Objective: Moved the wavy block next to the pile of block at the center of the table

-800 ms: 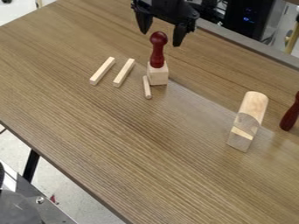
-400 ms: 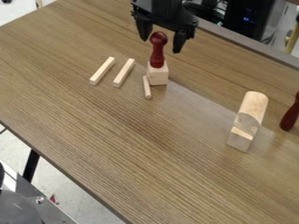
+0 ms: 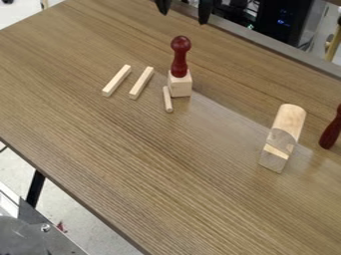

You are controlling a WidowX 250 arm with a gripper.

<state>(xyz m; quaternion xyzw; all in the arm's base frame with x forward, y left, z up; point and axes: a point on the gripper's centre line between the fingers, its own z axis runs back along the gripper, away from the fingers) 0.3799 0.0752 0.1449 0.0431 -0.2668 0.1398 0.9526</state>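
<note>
At the top edge of the camera view, beyond the standing pieces, the claw (image 3: 184, 18) is open, its two fingertips spread well apart with nothing between them. It sits clear of every block, so it bears on none of them. The spread appears wide enough to pass around a slim upright piece.

Findings on the pieces: a dark red wavy block (image 3: 179, 57) stands upright on a pale cube (image 3: 180, 84), round knob uppermost. The cube's flat top gives it a level seat, and the narrow neck offers a likely grip. A short thin rod (image 3: 168, 99) lies beside the cube, close against its foot. Two pale sticks, one nearer the rod (image 3: 141, 83) and one farther (image 3: 116, 80), lie roughly parallel, flat and so unlikely to roll.

Toward the right of the table (image 3: 133, 159), a rounded pale block (image 3: 288, 119) adjoins a squared block (image 3: 274, 157); how they bear on each other cannot be told. Beside them, a second red piece (image 3: 331, 132) is cut by the view's edge.

Assessment: the task wording does not settle which red piece is meant. If it is the one on the cube, placement is probably finished; its tall, narrow form would tip if brushed, which justifies the claw's clearance.
</note>
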